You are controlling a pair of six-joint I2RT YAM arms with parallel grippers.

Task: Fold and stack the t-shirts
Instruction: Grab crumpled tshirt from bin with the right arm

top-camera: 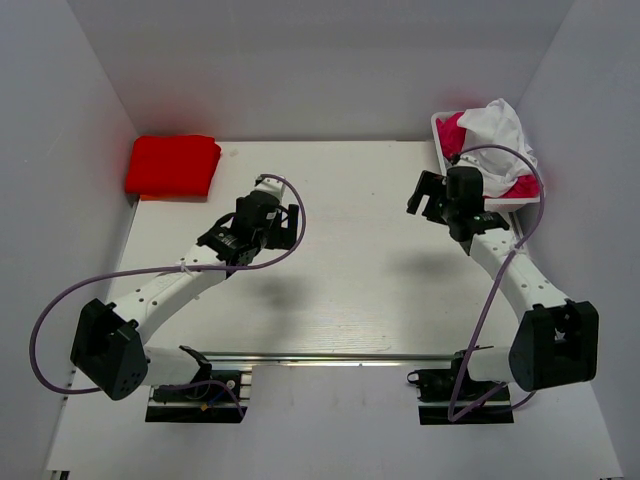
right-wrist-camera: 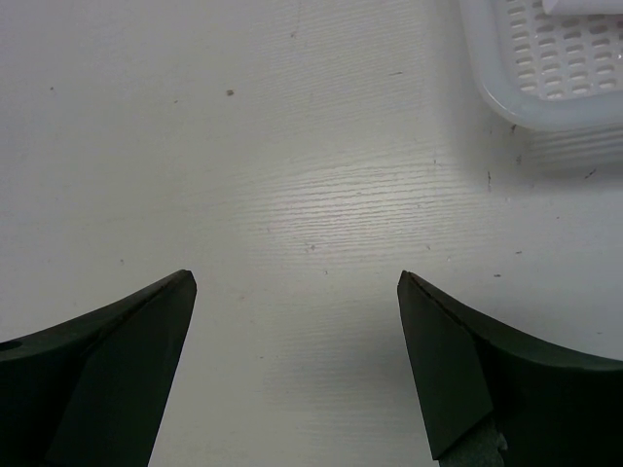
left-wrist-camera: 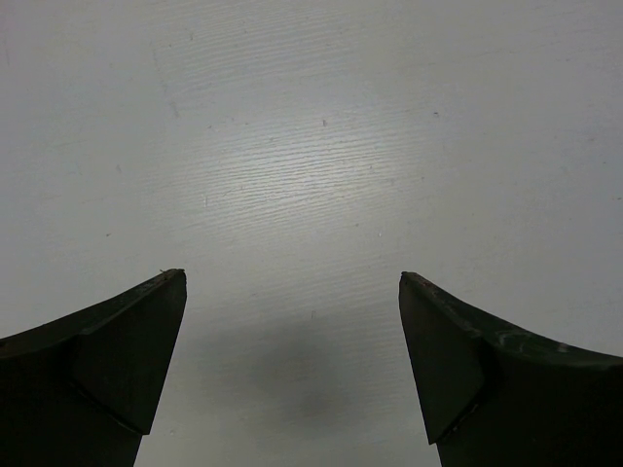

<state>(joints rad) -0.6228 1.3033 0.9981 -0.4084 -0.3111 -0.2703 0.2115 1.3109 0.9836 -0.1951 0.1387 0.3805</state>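
The left pincer (left-wrist-camera: pixel 292 280) and right pincer (right-wrist-camera: pixel 297 277) hang spread apart, holding nothing, over the counter (top-camera: pixel 350 290). Farther back, a folded red t-shirt (top-camera: pixel 172 165) lies far-left. Far-right, the white t-shirt (top-camera: pixel 497 125) and magenta t-shirts (top-camera: pixel 453 132) heap tangled in the basket (right-wrist-camera: pixel 526 102), so pulling one may drag the others or the basket.

red t-shirt (top-camera: pixel 172 166); white t-shirt (top-camera: pixel 498 124); magenta t-shirt (top-camera: pixel 453 133); white basket (right-wrist-camera: pixel 555 73); white table (top-camera: pixel 350 290)

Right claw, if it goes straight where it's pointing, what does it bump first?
Likely the bare table, though depth is unclear. The white basket sits off to one side.
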